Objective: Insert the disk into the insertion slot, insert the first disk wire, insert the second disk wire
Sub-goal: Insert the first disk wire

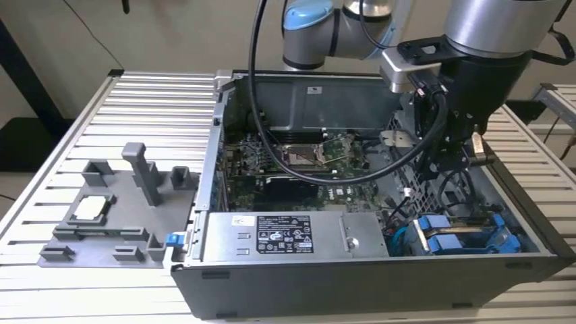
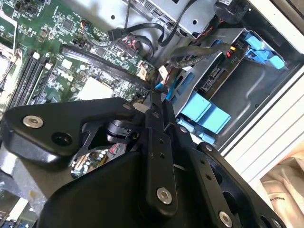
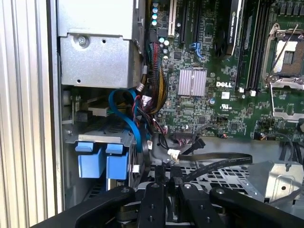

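The gripper (image 3: 171, 183) pinches the stiff plug of a limp black disk wire (image 3: 223, 160), probably the safest hold, while the disk (image 1: 443, 241) sits slotted in the case (image 1: 360, 287) at its near corner, on the exterior view's right.

Robotics lab or test bench: ribbed aluminium worktable (image 1: 135, 101) across frame, open computer case (image 1: 378, 283) at centre right, grey parts fixture (image 1: 117, 233) at left, industrial arm (image 1: 324, 34) at top.

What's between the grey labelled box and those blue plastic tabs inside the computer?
A loose bundle of cables, one of them blue, fills that gap in the exterior view.
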### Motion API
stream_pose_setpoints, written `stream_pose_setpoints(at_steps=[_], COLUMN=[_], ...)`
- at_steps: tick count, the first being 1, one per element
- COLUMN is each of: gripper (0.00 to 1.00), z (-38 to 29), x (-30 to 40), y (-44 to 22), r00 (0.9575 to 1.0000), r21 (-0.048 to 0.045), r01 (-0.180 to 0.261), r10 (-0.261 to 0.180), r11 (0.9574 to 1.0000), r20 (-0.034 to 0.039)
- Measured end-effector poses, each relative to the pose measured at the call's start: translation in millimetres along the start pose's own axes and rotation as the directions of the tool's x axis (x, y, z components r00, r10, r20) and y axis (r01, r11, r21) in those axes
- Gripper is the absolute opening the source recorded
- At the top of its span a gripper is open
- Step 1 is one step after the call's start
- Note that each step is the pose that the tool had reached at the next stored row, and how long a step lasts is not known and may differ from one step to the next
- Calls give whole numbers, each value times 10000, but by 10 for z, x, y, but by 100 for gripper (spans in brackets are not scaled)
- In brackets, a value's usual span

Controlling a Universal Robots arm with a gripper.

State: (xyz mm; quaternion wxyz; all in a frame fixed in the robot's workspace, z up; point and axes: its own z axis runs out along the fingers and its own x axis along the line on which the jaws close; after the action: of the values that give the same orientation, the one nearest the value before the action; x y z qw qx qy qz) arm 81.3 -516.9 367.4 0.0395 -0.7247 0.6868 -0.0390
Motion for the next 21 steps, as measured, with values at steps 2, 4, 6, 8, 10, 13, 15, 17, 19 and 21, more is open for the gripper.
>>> stream_pose_setpoints(at_steps=[2,4,6,8,10,13,15,17,19,21], gripper=[17,17,17,16,16,16,16,16,16,16], z=[0,0,0,0,0,1,3,7,12,16], x=[0,0,0,0,1,17,40,71,105,142], y=[0,0,0,0,0,-8,-27,-51,-73,-96], r00=[10000,10000,10000,10000,10000,10000,10000,10000,10000,10000], r21=[0,0,0,0,0,-5,-25,-55,-79,-106], r01=[0,0,0,0,-1,0,-1,-1,-2,-3], r10=[0,0,0,0,1,0,1,1,2,3], r11=[10000,10000,10000,10000,10000,10000,10000,10000,10000,9999], r20=[0,0,0,0,0,0,0,3,5,6])
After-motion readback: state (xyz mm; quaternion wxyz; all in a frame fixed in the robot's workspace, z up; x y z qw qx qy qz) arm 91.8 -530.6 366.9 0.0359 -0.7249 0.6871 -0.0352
